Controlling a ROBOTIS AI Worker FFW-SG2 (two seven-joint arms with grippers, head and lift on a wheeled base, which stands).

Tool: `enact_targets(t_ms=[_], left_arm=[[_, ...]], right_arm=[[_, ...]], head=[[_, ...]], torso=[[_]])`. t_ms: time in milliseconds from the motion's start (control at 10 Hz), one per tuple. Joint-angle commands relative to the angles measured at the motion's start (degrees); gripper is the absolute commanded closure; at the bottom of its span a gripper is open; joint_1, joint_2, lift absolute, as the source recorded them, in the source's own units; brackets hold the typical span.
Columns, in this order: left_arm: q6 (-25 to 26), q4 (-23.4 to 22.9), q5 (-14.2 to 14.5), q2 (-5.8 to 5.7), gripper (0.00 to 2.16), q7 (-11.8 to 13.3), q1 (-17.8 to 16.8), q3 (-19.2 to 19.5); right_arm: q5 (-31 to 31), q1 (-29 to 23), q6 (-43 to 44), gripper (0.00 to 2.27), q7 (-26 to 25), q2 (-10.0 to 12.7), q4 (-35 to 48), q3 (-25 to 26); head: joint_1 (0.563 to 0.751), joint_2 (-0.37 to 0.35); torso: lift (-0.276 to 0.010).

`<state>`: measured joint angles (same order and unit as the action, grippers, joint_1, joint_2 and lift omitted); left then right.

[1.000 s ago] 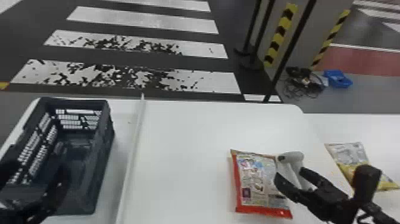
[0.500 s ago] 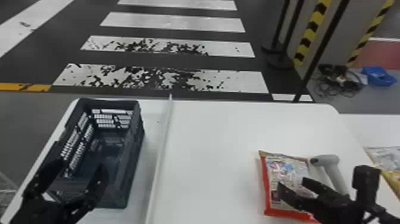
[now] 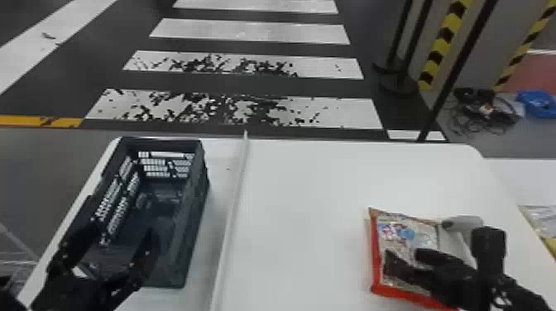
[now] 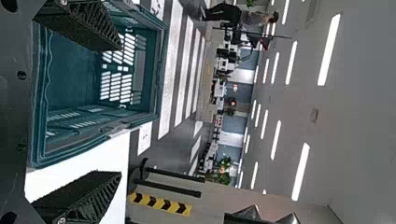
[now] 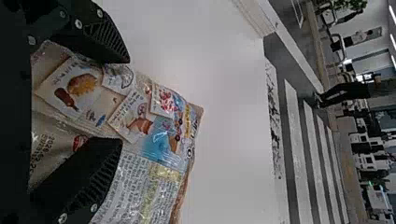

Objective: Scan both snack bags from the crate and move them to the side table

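Head view: the right black gripper (image 3: 402, 254) is above the red-edged, clear plastic snack bag (image 3: 403, 232), its 2 flat fingers set apart with a gap between them. The bag lies flat on the white table (image 3: 310, 198) under those fingers, and in the right wrist view its printed face spans the gap. Just beside the bag, forward and to the right of that gripper's fingertips, is the grey-and-white handheld scanner (image 3: 461, 225). Well to the right of the same gripper, the yellow-and-silver plastic snack bag (image 3: 541, 219) rests on the white side table (image 3: 517, 178).

The left black gripper (image 3: 121, 235) is at the near end of the dark blue-grey plastic crate (image 3: 188, 244), its 2 fingers wide apart and nothing between them. The crate's open interior extends forward from its fingertips. A thin white strip (image 3: 235, 198) runs between the 2 grippers.
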<state>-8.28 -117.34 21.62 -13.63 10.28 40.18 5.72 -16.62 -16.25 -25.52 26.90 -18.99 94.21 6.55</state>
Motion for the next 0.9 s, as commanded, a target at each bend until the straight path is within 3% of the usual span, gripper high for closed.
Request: enact_targets(t_ms=[0, 100, 200, 500, 800], left_arm=[[-0.02, 0.89, 0.00, 0.10, 0.04, 0.00, -0.63, 0.00], [-0.02, 1.33, 0.00, 0.10, 0.04, 0.00, -1.16, -0.27], [-0.02, 1.59, 0.00, 0.10, 0.04, 0.00, -1.60, -0.62], [-0.02, 1.94, 0.00, 0.18, 0.04, 0.00, -1.95, -0.71], [-1.78, 2.91, 0.18, 0.18, 0.04, 0.00, -1.95, -0.62]], right_arm=[[1.42, 0.52, 0.77, 1.22, 0.17, -0.96, -2.28, -1.27], [1.68, 0.96, 0.24, 2.09, 0.00, -0.96, -3.51, -1.54], [1.94, 0.78, 3.41, 2.24, -0.09, -1.14, -4.30, -1.80], [3.44, -1.86, 12.55, 2.24, 0.09, -1.75, -2.72, -1.98], [2.74, -8.01, 13.08, 2.24, 2.46, -2.63, 8.01, 0.75]], head=[[0.695, -0.038], [0.695, -0.039], [0.695, -0.041], [0.695, -0.050], [0.695, -0.035]], torso=[[-0.095], [-0.095], [-0.095], [-0.095], [-0.095]])
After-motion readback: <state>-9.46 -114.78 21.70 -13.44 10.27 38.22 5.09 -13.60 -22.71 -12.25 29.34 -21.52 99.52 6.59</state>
